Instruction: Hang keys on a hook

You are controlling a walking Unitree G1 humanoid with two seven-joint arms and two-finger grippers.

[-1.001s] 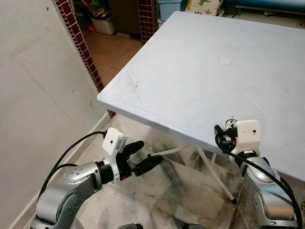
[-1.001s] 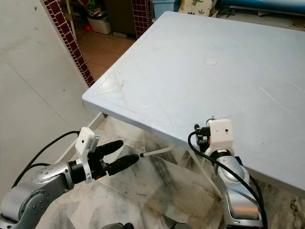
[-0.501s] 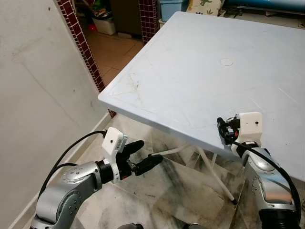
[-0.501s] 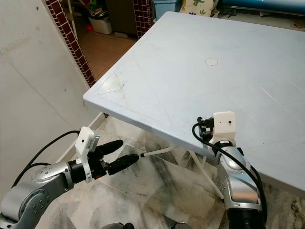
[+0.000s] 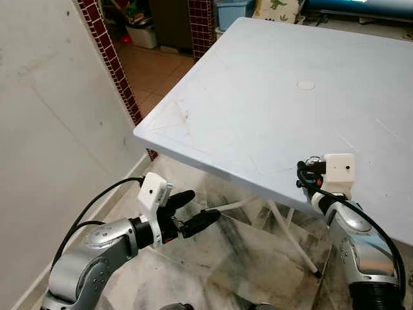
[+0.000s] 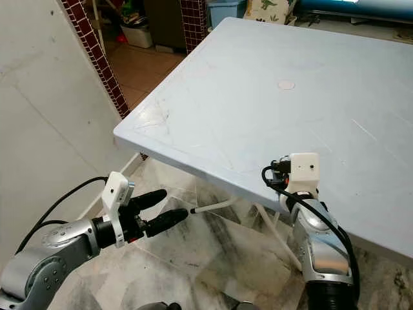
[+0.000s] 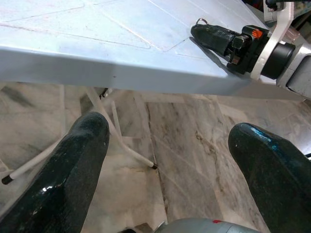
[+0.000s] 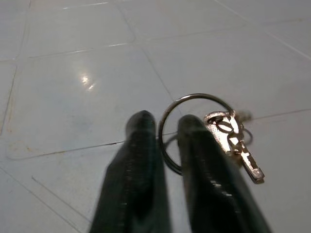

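Table [image 5: 258, 97]: I see pale blue-white plastic, faintly scored with lines.
Keys [image 8: 232, 138]: gold-toned metal on a silver ring.
Right gripper [image 8: 163, 141]: I read its fingers as black.
Left gripper [image 5: 193, 213]: black fingers, white camera block.
Floor [image 5: 239, 258]: grey-veined marble.
Pillar [image 5: 110, 58]: dark red tiles, white grout.

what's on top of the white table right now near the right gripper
A key ring with small keys lies on the white table near its front edge. The right gripper has its fingers on either side of the ring's wire, which shows in the gap between them.
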